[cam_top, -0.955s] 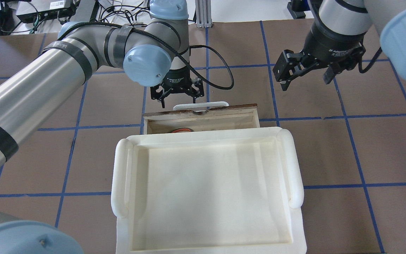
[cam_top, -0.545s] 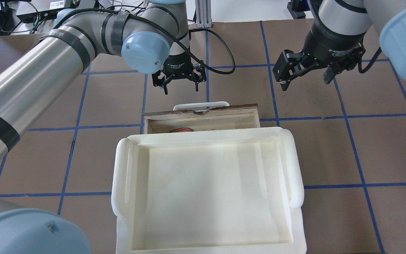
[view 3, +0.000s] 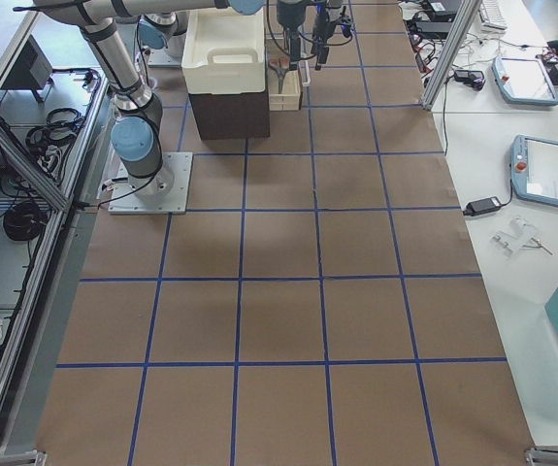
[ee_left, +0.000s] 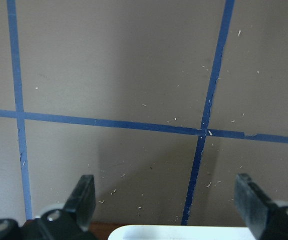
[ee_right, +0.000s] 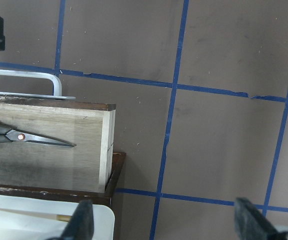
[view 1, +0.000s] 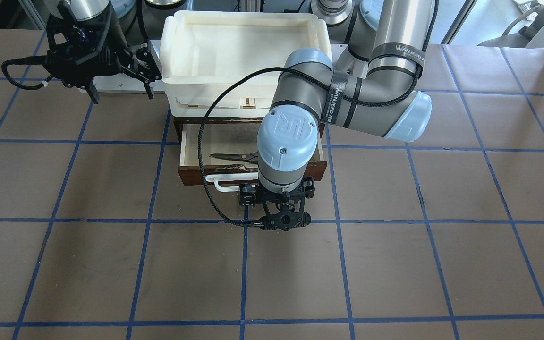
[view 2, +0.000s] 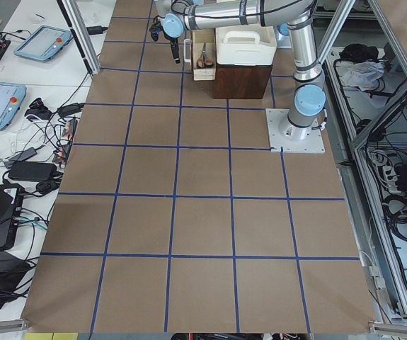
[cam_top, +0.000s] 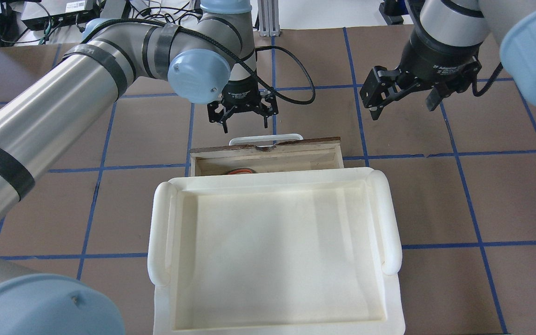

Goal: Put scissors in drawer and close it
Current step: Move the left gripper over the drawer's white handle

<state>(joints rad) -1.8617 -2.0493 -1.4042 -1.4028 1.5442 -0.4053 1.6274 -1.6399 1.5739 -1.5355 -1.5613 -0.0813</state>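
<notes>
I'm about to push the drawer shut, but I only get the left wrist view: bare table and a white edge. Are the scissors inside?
Observer: Yes, the scissors lie flat in the drawer.
Operator: Is the drawer partly shut?
Observer: No, it sticks out open from under the white tray.
Operator: Is the right arm in the way?
Observer: No, the right gripper hangs open off to the drawer's side, touching nothing.
</notes>
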